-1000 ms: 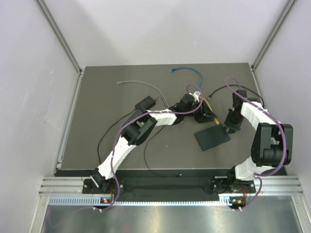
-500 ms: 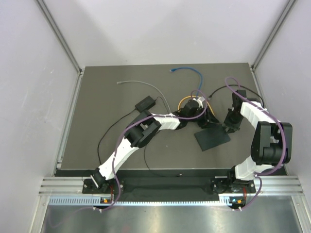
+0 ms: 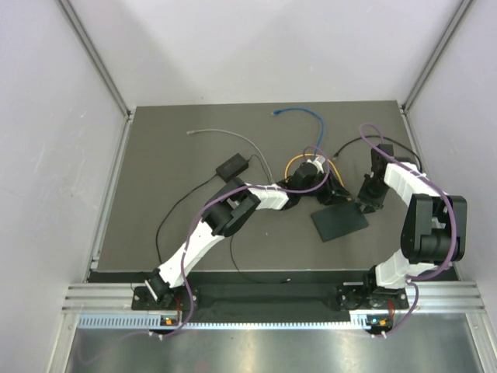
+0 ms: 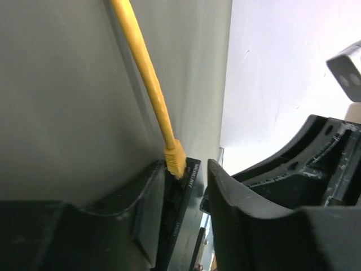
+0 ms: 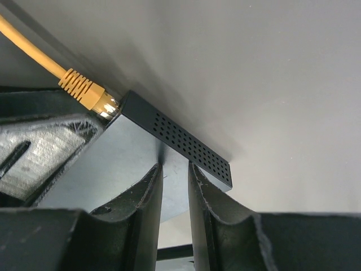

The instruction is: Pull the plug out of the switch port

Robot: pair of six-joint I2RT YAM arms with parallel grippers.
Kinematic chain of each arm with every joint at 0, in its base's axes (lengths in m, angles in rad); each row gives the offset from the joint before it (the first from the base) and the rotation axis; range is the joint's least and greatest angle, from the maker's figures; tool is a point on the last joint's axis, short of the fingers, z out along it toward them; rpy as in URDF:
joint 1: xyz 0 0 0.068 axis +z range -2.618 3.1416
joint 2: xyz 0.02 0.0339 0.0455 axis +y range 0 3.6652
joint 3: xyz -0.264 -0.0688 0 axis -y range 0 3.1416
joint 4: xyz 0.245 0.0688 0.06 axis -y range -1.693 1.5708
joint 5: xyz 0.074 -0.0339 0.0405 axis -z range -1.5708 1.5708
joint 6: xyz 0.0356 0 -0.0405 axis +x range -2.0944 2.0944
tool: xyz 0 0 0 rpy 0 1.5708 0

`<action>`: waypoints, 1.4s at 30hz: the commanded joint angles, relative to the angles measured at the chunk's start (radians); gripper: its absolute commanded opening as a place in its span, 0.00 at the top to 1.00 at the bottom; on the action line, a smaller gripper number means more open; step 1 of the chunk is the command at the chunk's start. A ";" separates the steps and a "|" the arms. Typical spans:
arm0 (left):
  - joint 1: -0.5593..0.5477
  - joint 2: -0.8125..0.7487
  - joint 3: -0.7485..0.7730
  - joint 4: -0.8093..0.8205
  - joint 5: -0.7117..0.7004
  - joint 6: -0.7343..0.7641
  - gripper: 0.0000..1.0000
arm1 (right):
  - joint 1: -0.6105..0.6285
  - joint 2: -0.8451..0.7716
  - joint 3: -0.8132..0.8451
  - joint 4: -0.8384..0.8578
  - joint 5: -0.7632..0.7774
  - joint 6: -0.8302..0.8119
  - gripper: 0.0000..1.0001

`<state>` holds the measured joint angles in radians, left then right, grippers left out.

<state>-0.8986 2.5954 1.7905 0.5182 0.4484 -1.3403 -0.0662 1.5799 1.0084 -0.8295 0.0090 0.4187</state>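
Observation:
The switch is a flat matte black box right of the table's centre. A yellow plug on a yellow cable sits in a port on its edge. It also shows in the right wrist view. My left gripper is at that edge. In the left wrist view the left gripper is open a little, with the switch's edge and the plug's tip between its jaws. My right gripper is almost fully closed and empty, tips resting on the switch's top.
A smaller black block with a thin black cord lies left of centre. A grey cable and a blue cable lie toward the back. Another black cord runs by the right arm. Walls close in the table's sides.
My left arm has moved slightly to the right and down, with its gripper at the switch's plug edge; the yellow cable loop now shows behind it. My right gripper and the switch have stayed put.

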 commanded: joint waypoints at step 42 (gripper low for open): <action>0.020 0.046 0.043 -0.044 -0.017 -0.040 1.00 | 0.029 -0.028 0.035 0.049 -0.004 0.192 0.55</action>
<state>-0.8928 2.6137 1.8301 0.4519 0.4335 -1.3552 -0.0559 1.5646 1.0233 -0.8249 0.0181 0.5369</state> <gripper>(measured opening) 0.188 0.440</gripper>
